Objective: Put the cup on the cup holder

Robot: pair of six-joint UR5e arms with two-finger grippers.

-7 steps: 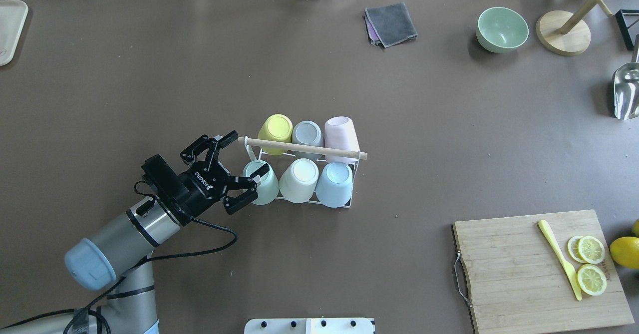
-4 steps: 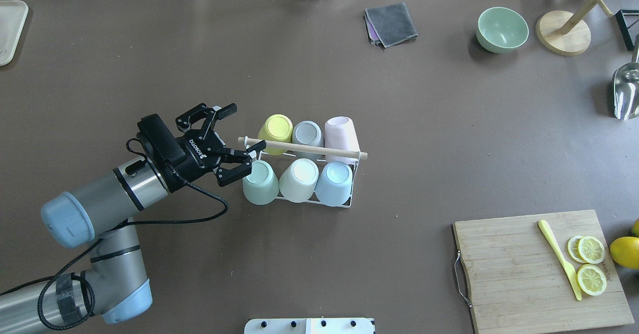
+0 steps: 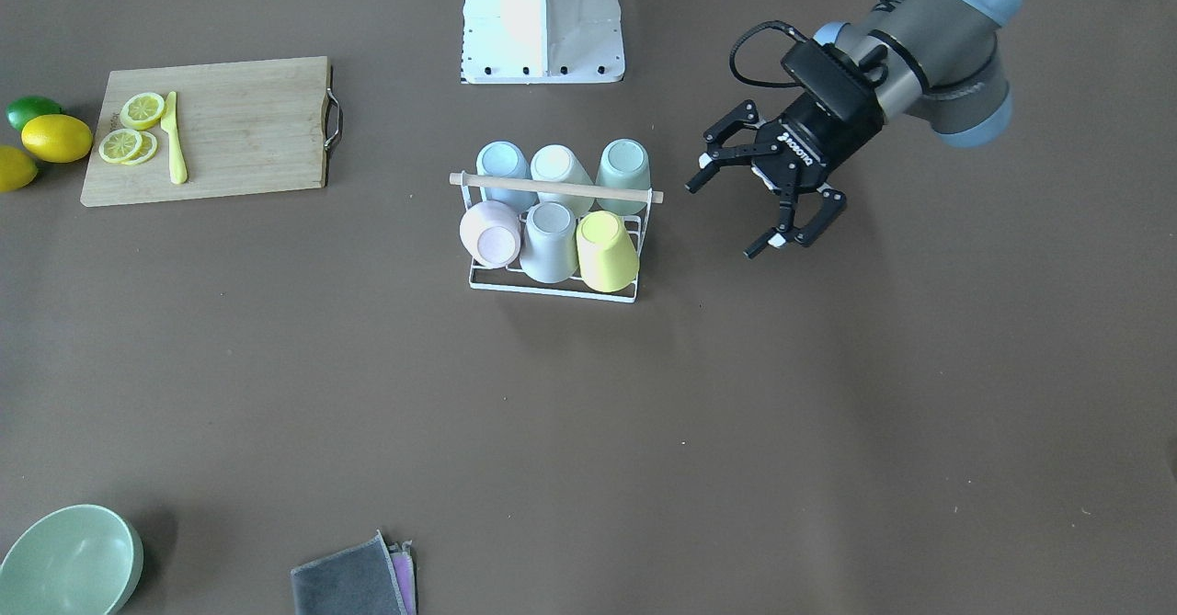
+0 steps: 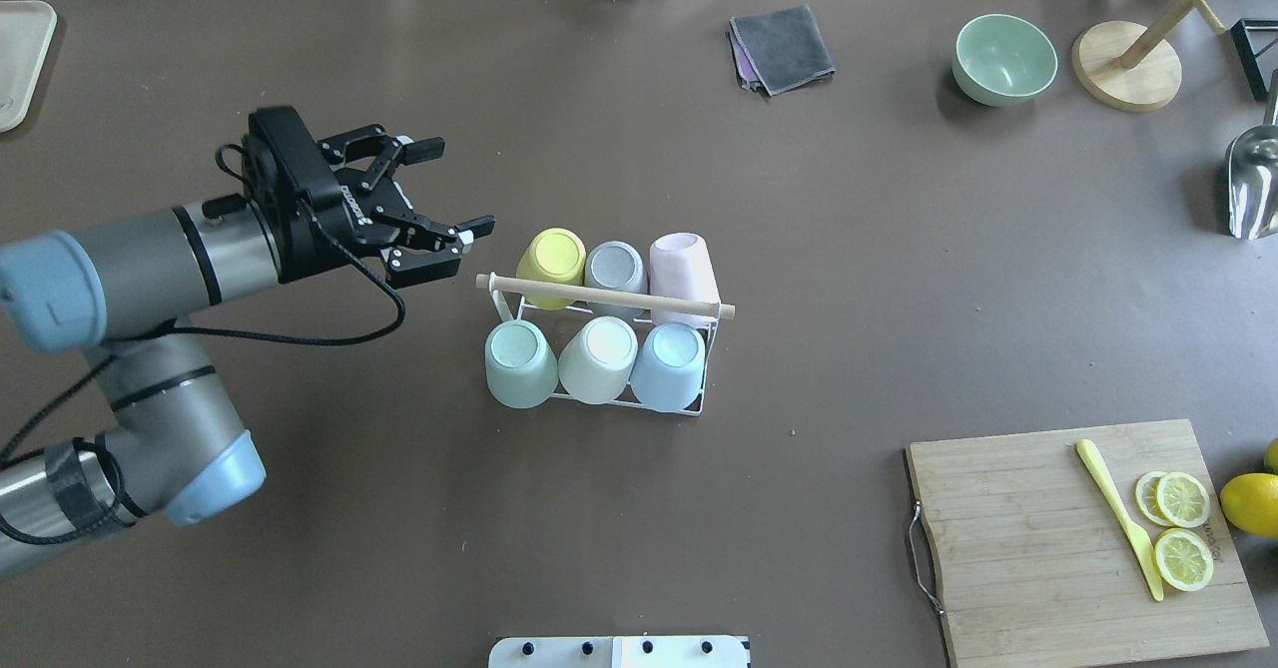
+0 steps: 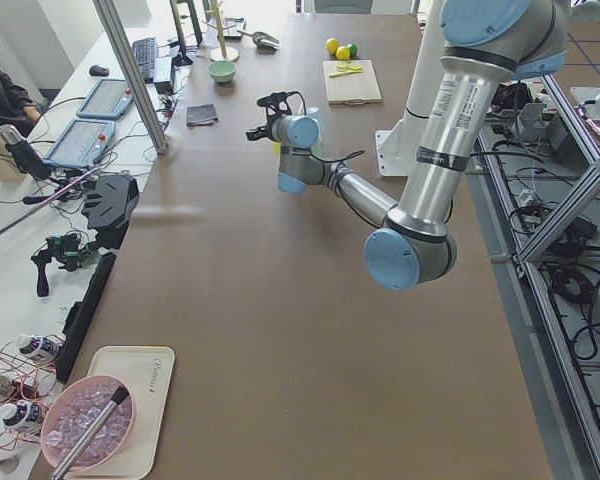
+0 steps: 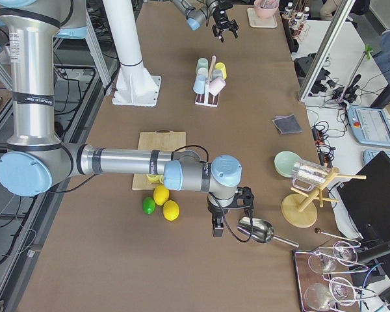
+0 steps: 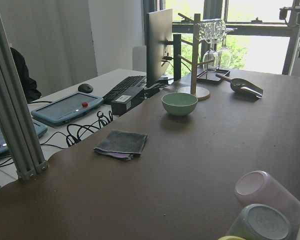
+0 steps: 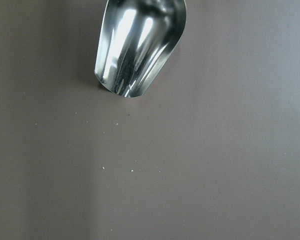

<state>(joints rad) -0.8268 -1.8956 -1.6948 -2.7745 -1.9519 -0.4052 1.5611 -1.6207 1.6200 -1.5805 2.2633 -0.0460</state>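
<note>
The cup holder (image 4: 605, 296), a white wire rack with a wooden dowel across its top, stands mid-table and carries several upside-down cups. The mint green cup (image 4: 519, 360) sits on its near left prong, beside a cream cup (image 4: 597, 358) and a blue cup (image 4: 669, 363). The rack also shows in the front view (image 3: 552, 188). My left gripper (image 4: 456, 186) is open and empty, to the left of the rack and apart from it; it also shows in the front view (image 3: 725, 218). My right gripper (image 6: 231, 218) hovers by a metal scoop (image 8: 140, 45); it is open.
A cutting board (image 4: 1083, 538) with lemon slices and a yellow knife lies near right. A green bowl (image 4: 1003, 59), a grey cloth (image 4: 784, 47) and a wooden stand base (image 4: 1126, 67) are at the far side. A tray (image 4: 20, 59) is at the far left.
My left gripper has drawn back from the mint green cup, moving left and farther across the table, still open. The cup stays on the rack.
</note>
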